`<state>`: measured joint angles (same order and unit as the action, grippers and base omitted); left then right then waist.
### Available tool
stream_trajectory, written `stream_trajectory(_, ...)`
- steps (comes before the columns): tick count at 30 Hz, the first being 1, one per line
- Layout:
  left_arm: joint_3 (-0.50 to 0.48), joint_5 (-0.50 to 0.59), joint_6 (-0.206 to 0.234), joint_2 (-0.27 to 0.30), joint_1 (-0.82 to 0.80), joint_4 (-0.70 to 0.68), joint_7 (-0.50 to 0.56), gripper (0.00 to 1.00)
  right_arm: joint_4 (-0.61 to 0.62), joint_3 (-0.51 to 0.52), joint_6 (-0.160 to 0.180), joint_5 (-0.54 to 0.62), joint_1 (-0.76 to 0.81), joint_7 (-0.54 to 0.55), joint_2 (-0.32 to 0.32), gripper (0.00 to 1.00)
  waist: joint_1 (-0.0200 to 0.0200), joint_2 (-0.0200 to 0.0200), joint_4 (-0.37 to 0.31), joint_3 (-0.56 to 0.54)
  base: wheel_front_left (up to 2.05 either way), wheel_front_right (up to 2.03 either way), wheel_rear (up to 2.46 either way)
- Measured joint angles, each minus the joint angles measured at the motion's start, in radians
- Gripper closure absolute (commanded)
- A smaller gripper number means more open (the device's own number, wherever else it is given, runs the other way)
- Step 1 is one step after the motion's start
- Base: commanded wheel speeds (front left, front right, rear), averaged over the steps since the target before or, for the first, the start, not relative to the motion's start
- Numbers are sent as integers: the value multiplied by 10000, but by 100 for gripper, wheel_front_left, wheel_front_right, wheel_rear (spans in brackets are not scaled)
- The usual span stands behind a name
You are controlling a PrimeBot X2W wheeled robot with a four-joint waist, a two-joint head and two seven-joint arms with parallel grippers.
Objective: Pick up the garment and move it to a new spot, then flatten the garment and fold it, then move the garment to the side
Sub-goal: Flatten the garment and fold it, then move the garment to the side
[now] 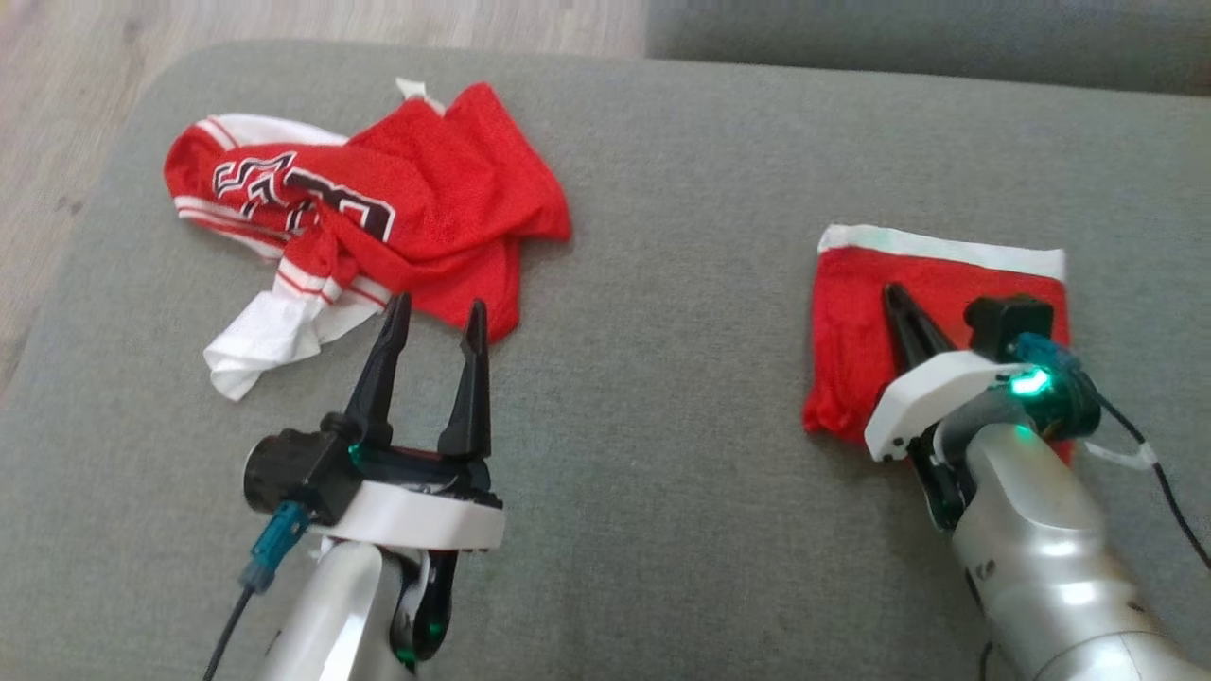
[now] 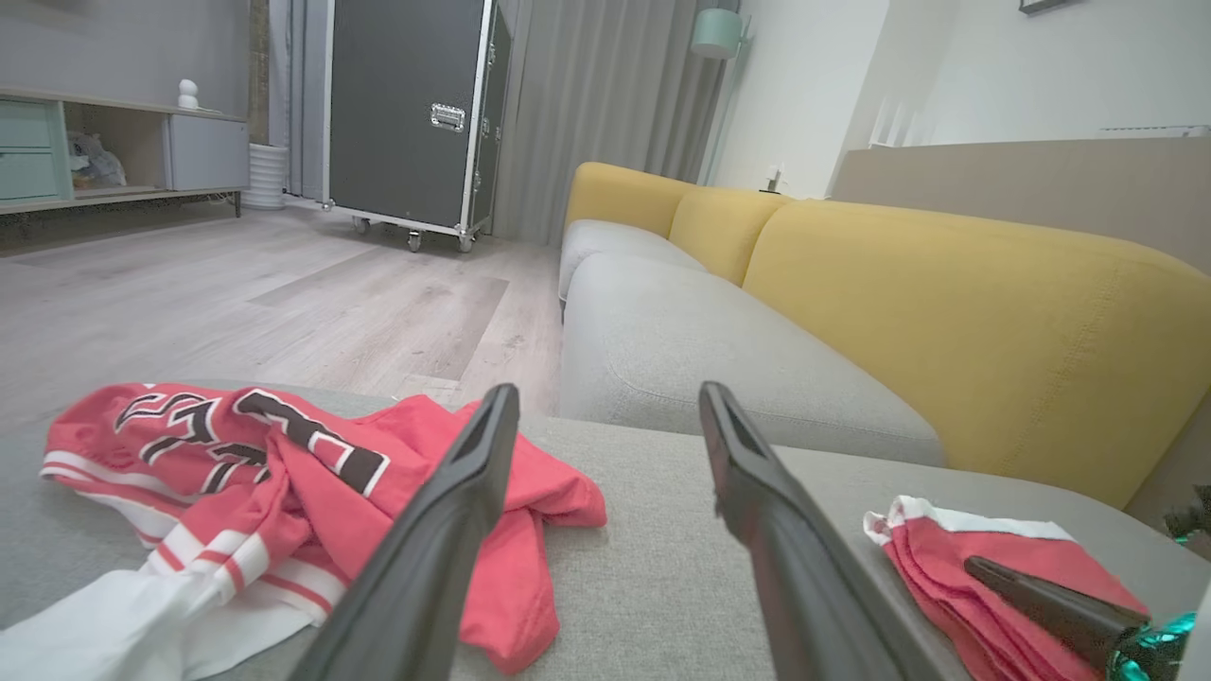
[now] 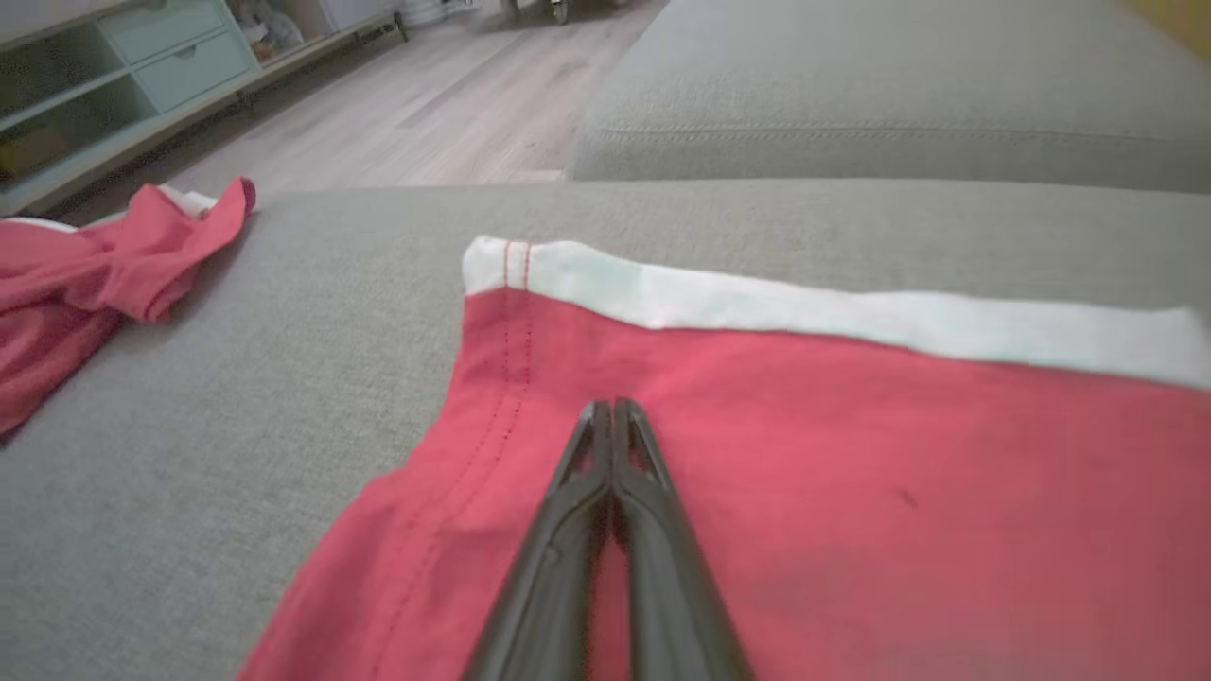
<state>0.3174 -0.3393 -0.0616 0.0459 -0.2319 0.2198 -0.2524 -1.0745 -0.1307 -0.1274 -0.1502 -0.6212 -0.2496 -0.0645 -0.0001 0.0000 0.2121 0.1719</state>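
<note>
A crumpled red jersey (image 1: 416, 199) with black lettering and white trim lies at the far left of the grey cushion (image 1: 662, 426). My left gripper (image 1: 439, 303) is open, its fingertips at the jersey's near edge with nothing between them. In the left wrist view the jersey (image 2: 284, 473) sits left of the open left gripper (image 2: 607, 390). A folded red garment (image 1: 851, 322) with a white band lies flat at the right. My right gripper (image 1: 891, 291) is shut, its fingers lying over that cloth. The right wrist view has the shut right gripper (image 3: 613, 407) on the folded garment (image 3: 851, 454).
Wood floor (image 1: 57, 142) borders the cushion's left edge. A second grey seat (image 2: 681, 340) and a yellow sofa back (image 2: 946, 312) stand beyond the cushion. A black wheeled case (image 2: 407, 113) and a low shelf unit (image 2: 114, 151) stand far across the room.
</note>
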Motion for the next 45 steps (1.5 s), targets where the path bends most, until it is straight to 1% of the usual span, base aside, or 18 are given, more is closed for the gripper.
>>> stream_trajectory(7,-82,2,-12,4,348,-12,0,0,2685,840,0,10,741,-13,-194,100,0,0,-542,-626,0,0,0)
stream_trajectory(11,-96,36,-8,2,373,-10,0,0,3450,1122,0,138,1269,-13,-268,100,0,0,-865,-821,0,0,0)
stream_trajectory(12,-102,35,0,2,373,-10,0,0,3705,1239,0,219,1434,-13,-280,37,0,0,-965,-881,0,0,0)
stream_trajectory(13,-104,36,0,2,374,-6,0,0,3986,1363,0,366,1591,-13,-297,0,0,0,-1063,-949,0,0,0)
stream_trajectory(20,-244,44,0,2,657,6,0,0,5915,2067,0,1243,2765,-13,-178,0,0,0,-1667,-1342,0,0,0)
stream_trajectory(25,-366,44,-8,4,1025,82,0,0,6773,2378,0,1377,4177,-13,65,0,-1,0,-2020,-1554,0,0,0)
stream_trajectory(27,-447,44,-31,4,1135,81,0,0,6849,2412,0,1379,4586,-13,121,0,0,0,-2144,-1606,0,0,0)
stream_trajectory(30,-548,44,-98,6,1221,73,0,0,6895,2301,0,1053,4939,-13,148,0,0,0,-2285,-1627,0,0,0)
stream_trajectory(33,-596,46,-121,6,1248,50,0,0,6961,2173,0,957,4987,-13,153,0,0,0,-2344,-1607,0,0,0)
stream_trajectory(35,-602,54,-245,8,1248,17,0,0,7005,2123,0,959,4979,-13,174,0,0,0,-2335,-1575,0,0,0)
stream_trajectory(38,-606,63,-276,8,1240,-29,0,0,6999,2224,0,972,4901,-13,174,0,0,0,-2267,-1461,0,0,0)
stream_trajectory(43,-558,153,-280,8,1135,-77,0,0,6485,2284,0,849,4405,90,174,0,0,0,-2125,-1171,0,0,0)
stream_trajectory(45,-497,150,-284,6,1004,-73,0,0,6031,2299,0,259,3966,408,174,0,2,0,-2027,-982,0,0,0)
